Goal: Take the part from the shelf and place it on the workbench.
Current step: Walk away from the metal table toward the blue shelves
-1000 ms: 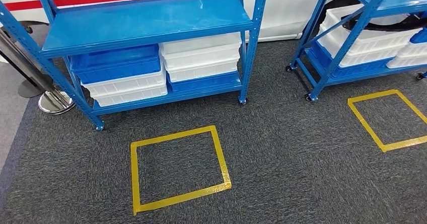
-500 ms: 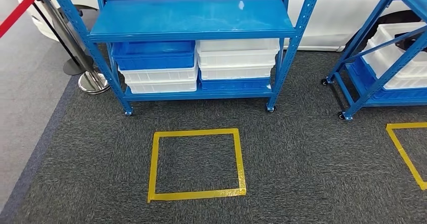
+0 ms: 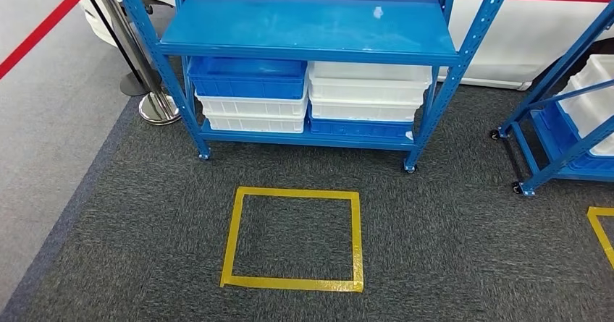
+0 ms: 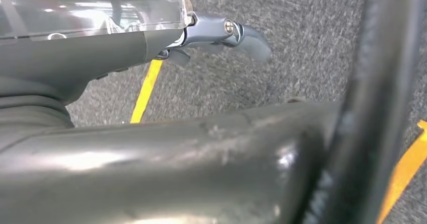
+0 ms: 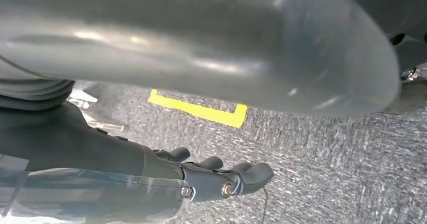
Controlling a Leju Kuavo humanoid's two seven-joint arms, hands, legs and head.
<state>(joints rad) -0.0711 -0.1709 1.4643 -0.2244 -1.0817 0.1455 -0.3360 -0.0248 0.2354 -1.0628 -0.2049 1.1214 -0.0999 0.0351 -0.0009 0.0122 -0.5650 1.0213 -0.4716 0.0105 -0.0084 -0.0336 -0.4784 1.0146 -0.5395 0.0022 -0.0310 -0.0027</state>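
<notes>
Head view: blue metal shelf rack point(image 3: 311, 29) upper centre, blue and white plastic bins point(image 3: 311, 94) on lower tier; part itself not discernible. Yellow tape square point(image 3: 293, 239) on carpet below. Left hand point(image 4: 221, 35) and right hand point(image 5: 221, 176) hang over carpet, holding nothing, fingers loosely extended. Neither hand judged nearer.

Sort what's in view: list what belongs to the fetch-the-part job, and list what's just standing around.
Belongs to the job:
blue shelf, facing the robot
stacked bins on its lower level; no part visible in them
left hand, holding nothing
right hand, holding nothing

Standing around:
yellow tape square on the carpet
second blue shelf
barrier post
red rope
</notes>
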